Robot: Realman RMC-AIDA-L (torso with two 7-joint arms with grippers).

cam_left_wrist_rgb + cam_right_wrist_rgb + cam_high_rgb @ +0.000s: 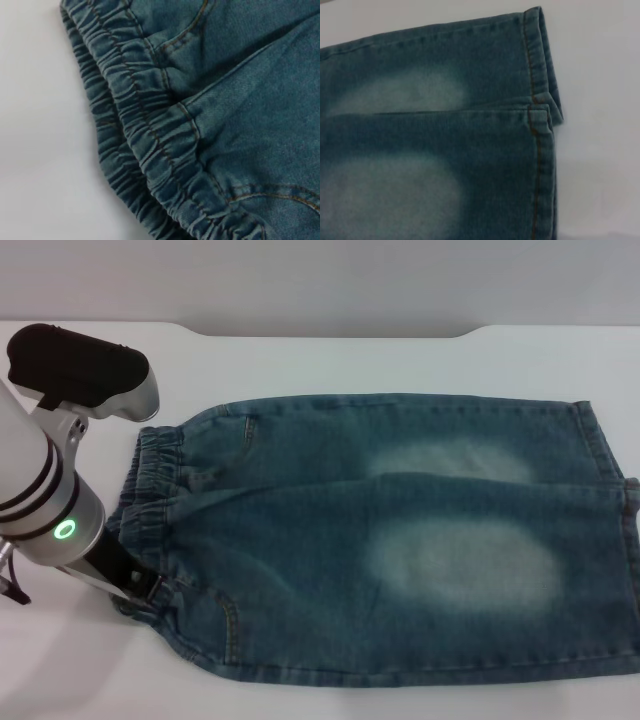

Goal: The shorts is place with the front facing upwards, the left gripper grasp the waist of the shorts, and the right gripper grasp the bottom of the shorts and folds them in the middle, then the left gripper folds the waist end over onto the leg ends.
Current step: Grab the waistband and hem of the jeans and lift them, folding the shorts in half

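Standing at the left side of the head view, the left gripper [135, 592] is down at the near corner of the waist of the shorts [160, 502], at the end of one thick white arm with black bands and one small green light [65, 530]. Its black claw touches the gathered band there, but I cannot tell how far the fingers are open or if they hold the cloth, because the arm covers them. There is one pair of shorts [400, 540], lying flat on one white table [330, 355], the waist toward the left and the legs going to the right. Two pale faded patches are seen, one on each leg. In the left wrist view the ruched elastic band [150, 135] fills the middle, with bare table beside it. At the right are the two straight stitched hems, the bottom of the shorts [612, 500]; in the right wrist view these two hems [540, 125] lie one just beside the other, flat on the table. The right gripper is not seen in any view.
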